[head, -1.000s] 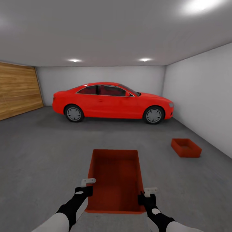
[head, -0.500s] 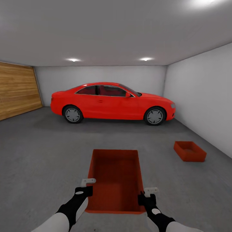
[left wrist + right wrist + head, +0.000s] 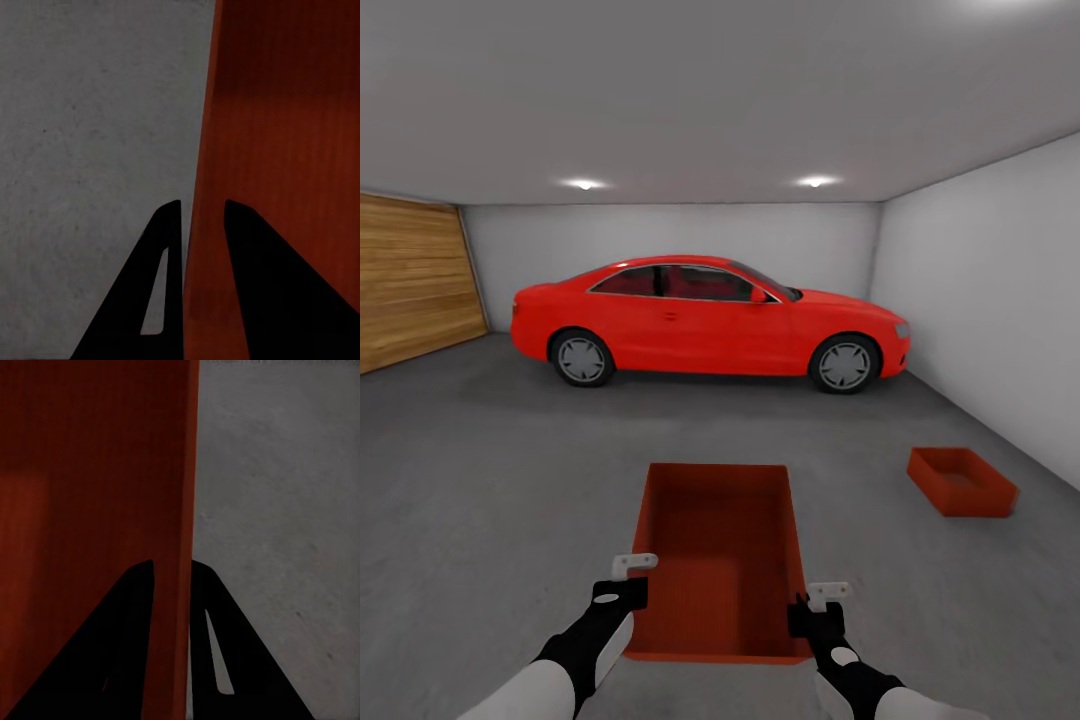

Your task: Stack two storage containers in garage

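I am in the garage, carrying one orange-red storage container point(image 3: 722, 555) level in front of me above the grey floor point(image 3: 500, 480). My left gripper point(image 3: 628, 580) is shut on its left wall point(image 3: 202, 225), with a dark finger on each side of the thin wall. On the opposite wall point(image 3: 176, 585) my right gripper point(image 3: 818, 605) is shut the same way. The other storage container point(image 3: 962, 481) rests on the floor ahead to the right, close to the white side wall.
A red car point(image 3: 710, 322) is parked across the back of the garage. A slatted light-wood door point(image 3: 410, 290) fills the left wall. The white wall point(image 3: 1000, 300) runs along the right side. Open concrete lies between me and the car.
The whole view has crept forward: the car looks slightly larger and the container on the floor has drifted lower and to the right. The carried container stays put between both grippers.
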### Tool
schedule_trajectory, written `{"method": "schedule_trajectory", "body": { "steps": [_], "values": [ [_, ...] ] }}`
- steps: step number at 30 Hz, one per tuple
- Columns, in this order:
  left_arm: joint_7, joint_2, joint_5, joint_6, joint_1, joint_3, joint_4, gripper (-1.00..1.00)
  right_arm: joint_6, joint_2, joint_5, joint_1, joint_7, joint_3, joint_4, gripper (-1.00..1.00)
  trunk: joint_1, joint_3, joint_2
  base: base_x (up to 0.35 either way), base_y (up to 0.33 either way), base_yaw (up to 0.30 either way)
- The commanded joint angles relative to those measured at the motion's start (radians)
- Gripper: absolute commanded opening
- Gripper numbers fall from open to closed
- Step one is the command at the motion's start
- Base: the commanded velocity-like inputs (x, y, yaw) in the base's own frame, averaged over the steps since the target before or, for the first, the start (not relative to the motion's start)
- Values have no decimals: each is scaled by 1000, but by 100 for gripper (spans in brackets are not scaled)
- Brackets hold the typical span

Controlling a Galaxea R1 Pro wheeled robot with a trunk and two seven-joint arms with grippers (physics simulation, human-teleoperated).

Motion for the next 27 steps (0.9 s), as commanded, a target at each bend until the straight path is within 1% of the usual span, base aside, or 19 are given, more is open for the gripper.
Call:
{"method": "schedule_trajectory", "body": {
  "steps": [1,27],
  "values": [
    [13,1,-6,6,-1,4,-5,-100,-6,0,-24,-1,-8,-19,3,-100,1,-2,-1,320,0,0],
    [13,0,-6,6,-1,4,-5,-100,-5,0,-24,-1,-9,-19,3,-100,1,-2,-1,320,0,0]
  ]
}}
